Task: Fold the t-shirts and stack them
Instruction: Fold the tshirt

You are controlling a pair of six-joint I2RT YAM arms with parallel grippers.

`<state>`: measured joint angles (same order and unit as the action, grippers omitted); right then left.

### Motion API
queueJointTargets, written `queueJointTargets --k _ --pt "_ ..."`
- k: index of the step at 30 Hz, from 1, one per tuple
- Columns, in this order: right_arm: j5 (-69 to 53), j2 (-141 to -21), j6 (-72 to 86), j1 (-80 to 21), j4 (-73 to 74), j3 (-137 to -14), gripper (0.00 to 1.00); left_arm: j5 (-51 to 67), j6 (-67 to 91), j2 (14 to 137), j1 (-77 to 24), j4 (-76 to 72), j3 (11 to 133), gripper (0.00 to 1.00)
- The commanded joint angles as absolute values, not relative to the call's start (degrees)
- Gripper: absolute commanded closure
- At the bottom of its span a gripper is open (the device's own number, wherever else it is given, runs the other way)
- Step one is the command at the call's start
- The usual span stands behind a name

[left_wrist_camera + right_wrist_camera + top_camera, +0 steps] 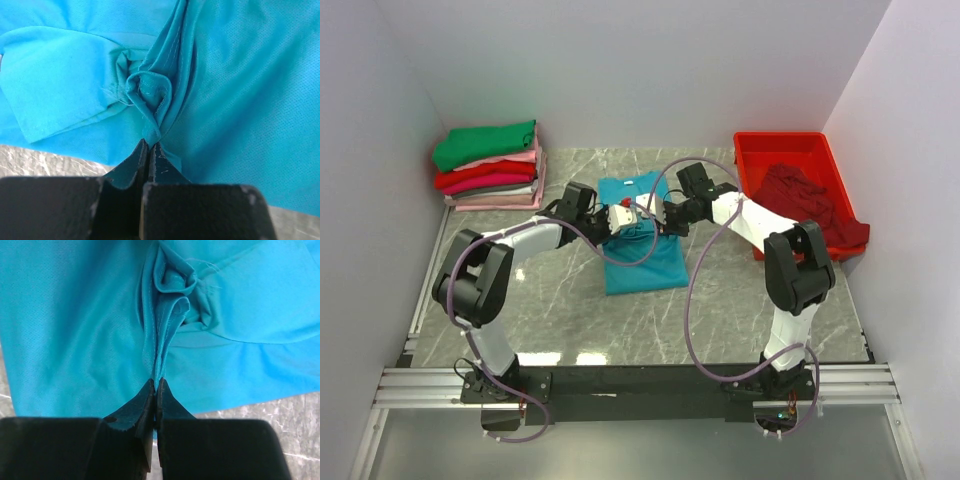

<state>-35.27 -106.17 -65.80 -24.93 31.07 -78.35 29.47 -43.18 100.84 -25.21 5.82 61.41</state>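
- While the teal-blue t-shirt (pixel 640 268) lies mid-table, the left gripper (pixel 148 148) pinches a bunched fold of it
- Opposite, the right gripper (pixel 156 386) clamps another fold
- Folded t-shirts (pixel 490 168) sit stacked far left

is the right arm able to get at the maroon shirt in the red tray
Probably not yet: the right gripper is shut on a fold of the teal shirt. Nothing stands between that arm and the maroon shirt in the red tray, so once it lets go the way looks free.
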Motion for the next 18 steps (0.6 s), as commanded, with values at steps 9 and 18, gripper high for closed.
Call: queueJointTargets --k 9,18 --pt "-34.98 -111.0 -62.84 -23.55 31.55 -86.48 1.0 33.31 -45.18 105.99 -23.56 6.86 67.94 1.0" --pt "-29.99 -110.75 -51.08 -22.42 19.27 -83.85 0.47 24.45 -36.49 102.4 -22.33 -4.37 65.58 0.33"
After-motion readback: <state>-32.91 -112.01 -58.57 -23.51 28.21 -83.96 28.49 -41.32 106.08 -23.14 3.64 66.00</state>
